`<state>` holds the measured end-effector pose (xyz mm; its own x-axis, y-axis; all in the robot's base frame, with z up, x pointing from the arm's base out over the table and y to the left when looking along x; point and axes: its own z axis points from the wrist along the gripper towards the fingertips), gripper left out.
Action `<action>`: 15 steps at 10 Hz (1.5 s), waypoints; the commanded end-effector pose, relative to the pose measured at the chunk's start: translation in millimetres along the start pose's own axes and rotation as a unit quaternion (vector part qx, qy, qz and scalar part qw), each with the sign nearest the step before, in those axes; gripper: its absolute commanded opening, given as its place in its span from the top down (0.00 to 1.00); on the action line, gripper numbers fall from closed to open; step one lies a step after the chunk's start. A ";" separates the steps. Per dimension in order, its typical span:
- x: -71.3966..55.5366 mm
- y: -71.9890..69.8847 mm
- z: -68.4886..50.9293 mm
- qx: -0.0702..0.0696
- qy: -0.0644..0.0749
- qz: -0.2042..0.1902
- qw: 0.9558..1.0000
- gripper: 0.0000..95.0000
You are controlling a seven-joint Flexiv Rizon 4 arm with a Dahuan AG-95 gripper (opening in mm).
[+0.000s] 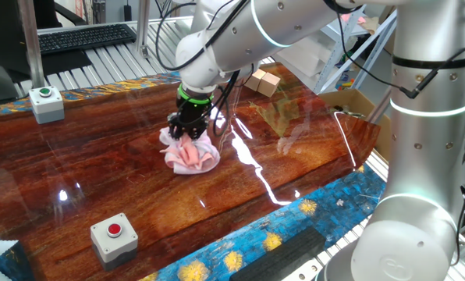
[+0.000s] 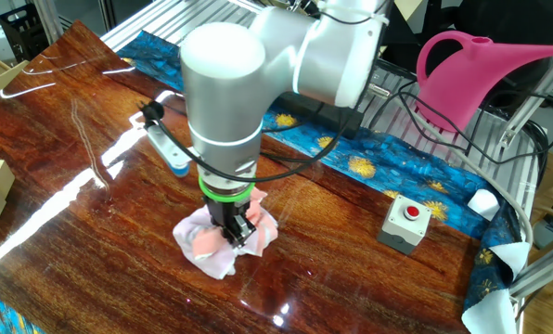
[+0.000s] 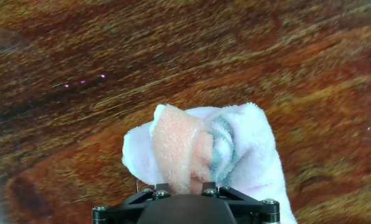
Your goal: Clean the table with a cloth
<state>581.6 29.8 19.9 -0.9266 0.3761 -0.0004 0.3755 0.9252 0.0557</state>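
The cloth (image 1: pixel 190 154) is a crumpled pink and white rag lying on the glossy reddish-brown table (image 1: pixel 100 172), near its middle. My gripper (image 1: pixel 187 133) points straight down and is shut on the top folds of the cloth, pressing it onto the wood. In the other fixed view the gripper (image 2: pixel 237 232) stands on the cloth (image 2: pixel 207 249) on the table (image 2: pixel 91 186). In the hand view the cloth (image 3: pixel 192 149) bunches up between the fingers; the gripper (image 3: pixel 180 186) grips a pink fold over the table (image 3: pixel 79 74). The fingertips are hidden in the fabric.
A grey box with a red button (image 1: pixel 114 237) sits near the front edge and shows in the other fixed view (image 2: pixel 408 223). A box with a green button (image 1: pixel 46 103) sits at the back left. Wooden blocks (image 1: pixel 262 81) lie at the far side. A pink watering can (image 2: pixel 481 70) stands off the table.
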 end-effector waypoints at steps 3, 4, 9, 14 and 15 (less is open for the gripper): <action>7.7 9.7 3.5 -0.003 -0.004 0.005 1.000 1.00; 9.1 12.0 2.2 -0.002 -0.004 0.007 1.000 1.00; 18.8 21.2 5.6 -0.001 -0.009 0.022 1.000 1.00; 18.6 21.0 4.2 0.001 0.008 0.020 1.000 1.00; 18.6 21.0 4.2 0.002 0.016 0.016 1.000 1.00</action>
<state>569.5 56.2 19.1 -0.9138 0.4054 0.0256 0.4062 0.9123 0.0530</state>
